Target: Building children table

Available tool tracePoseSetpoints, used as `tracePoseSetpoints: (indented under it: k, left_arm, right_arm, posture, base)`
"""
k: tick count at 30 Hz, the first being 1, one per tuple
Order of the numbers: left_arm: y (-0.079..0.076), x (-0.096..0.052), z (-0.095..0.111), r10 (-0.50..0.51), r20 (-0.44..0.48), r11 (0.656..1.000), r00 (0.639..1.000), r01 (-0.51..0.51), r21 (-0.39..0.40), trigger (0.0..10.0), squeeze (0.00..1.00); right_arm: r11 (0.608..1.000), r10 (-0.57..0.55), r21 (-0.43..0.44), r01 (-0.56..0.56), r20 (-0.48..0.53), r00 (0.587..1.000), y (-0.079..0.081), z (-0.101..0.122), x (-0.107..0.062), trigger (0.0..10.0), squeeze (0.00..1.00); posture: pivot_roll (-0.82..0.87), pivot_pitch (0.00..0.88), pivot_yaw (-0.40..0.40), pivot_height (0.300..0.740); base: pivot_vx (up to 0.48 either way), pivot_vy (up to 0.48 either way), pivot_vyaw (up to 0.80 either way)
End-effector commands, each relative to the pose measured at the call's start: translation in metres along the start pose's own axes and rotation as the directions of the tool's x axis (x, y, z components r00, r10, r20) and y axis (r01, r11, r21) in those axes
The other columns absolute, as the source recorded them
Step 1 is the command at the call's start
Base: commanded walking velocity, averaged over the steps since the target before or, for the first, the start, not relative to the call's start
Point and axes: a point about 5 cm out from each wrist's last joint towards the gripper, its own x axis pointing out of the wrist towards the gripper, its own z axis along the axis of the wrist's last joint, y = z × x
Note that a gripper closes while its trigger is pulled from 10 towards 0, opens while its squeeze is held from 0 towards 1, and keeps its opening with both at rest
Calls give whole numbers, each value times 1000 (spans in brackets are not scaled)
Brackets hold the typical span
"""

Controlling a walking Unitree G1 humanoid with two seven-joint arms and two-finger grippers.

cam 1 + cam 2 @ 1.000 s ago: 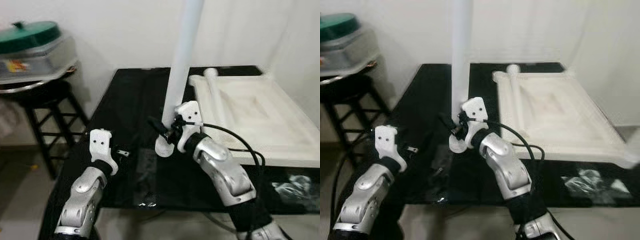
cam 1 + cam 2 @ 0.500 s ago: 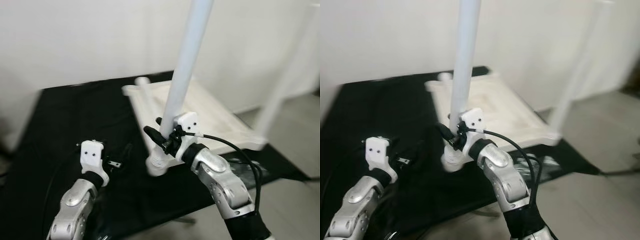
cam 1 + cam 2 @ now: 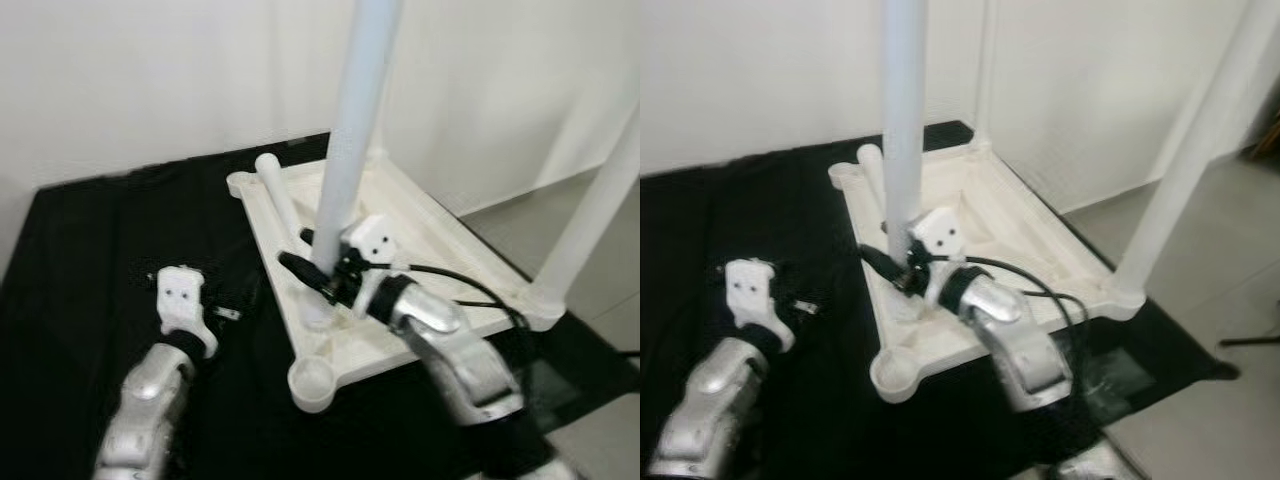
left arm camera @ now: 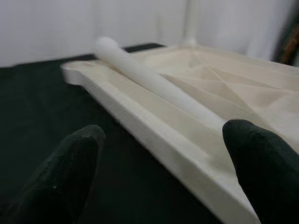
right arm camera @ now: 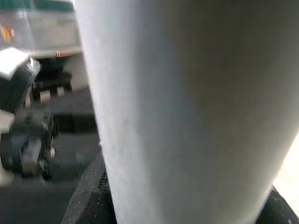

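The white tabletop [image 3: 420, 225] lies upside down on a black cloth. My right gripper [image 3: 318, 277] is shut on a white table leg [image 3: 352, 120] and holds it upright, its lower end over the tabletop's near left rim. An empty corner socket [image 3: 314, 381] sits just in front of that end. In the right wrist view the leg [image 5: 187, 102] stands between my black finger pads [image 5: 88, 196]. A loose leg [image 3: 279, 194] lies inside the tabletop. One leg [image 3: 592, 215] stands fitted at the right corner. My left gripper [image 4: 163, 135] is open, low beside the tabletop's left rim [image 4: 140, 116].
The black cloth [image 3: 90, 250] covers a raised table to the left and front of the tabletop. A white wall runs close behind. Grey bare floor [image 3: 1210, 300] lies to the right. A second upright leg [image 3: 986, 70] rises at the far corner.
The view has swung right and the stool has left it. Relative to the tabletop, the held leg's lower end went from over the cloth to over the near left rim.
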Motion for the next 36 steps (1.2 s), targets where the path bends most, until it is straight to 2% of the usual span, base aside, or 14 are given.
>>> tracePoseSetpoints:
  k: [1,5,8,11,14,20,24,27,30,33,34,36]
  left_arm:
    - [5,-4,-4,24,-33,999,999,-24,22,10000,0]
    - [8,-7,-8,27,-60,998,998,-24,56,10000,0]
    - [9,-9,-9,23,-64,997,998,-18,77,10000,0]
    - [10,-15,-12,6,-88,990,996,7,143,10000,0]
    - [5,-21,-15,-12,-121,985,993,33,171,10000,0]
    - [2,-25,-17,-8,-138,977,990,37,208,10000,0]
    - [1,-28,-15,-11,-113,979,994,34,202,10000,0]
    - [-1,-30,-13,-30,-110,978,993,52,203,10000,0]
    - [-3,-31,-13,-54,-114,977,992,76,201,10000,0]
    - [-5,-32,-11,-82,-119,975,990,104,196,10000,0]
    - [-5,-32,-11,-82,-119,975,990,104,196,10000,0]
    - [-6,-32,-10,-87,-119,975,989,109,193,10000,0]
  right_arm:
    - [998,57,7,-57,34,998,10,6,3,10000,0]
    - [982,190,11,-191,13,982,18,5,-6,10000,0]
    - [975,220,22,-221,9,975,19,4,-9,10000,0]
    - [959,280,50,-280,7,960,7,5,-19,10000,0]
    - [936,349,47,-348,-13,937,-4,9,-22,10000,0]
    - [929,370,29,-369,-21,929,-11,14,-18,10000,0]
    - [917,398,32,-397,-6,917,-11,18,-18,10000,0]
    - [900,435,37,-435,8,900,-10,20,-21,10000,0]
    - [879,472,55,-473,37,881,-10,25,-26,10000,0]
    - [825,556,86,-559,54,829,-11,30,-34,10000,0]
    - [825,556,86,-559,54,829,-11,30,-34,10000,0]
    - [781,618,102,-617,20,786,-9,29,-40,10000,0]
  posture:
    - [-70,59,32,740]
    - [-68,67,35,740]
    - [-65,72,35,740]
    - [-59,83,35,740]
    - [-47,97,27,740]
    - [-33,109,21,740]
    - [-27,116,21,740]
    - [-25,125,23,740]
    - [-28,131,27,740]
    - [-33,141,29,740]
    - [-33,141,29,740]
    - [-34,155,29,740]
  base:
    - [0,0,0]
    - [0,0,0]
    - [0,0,0]
    - [0,0,0]
    - [0,0,0]
    - [0,320,0]
    - [0,480,0]
    - [0,0,0]
    - [0,0,0]
    - [0,0,0]
    - [0,0,0]
    - [0,0,0]
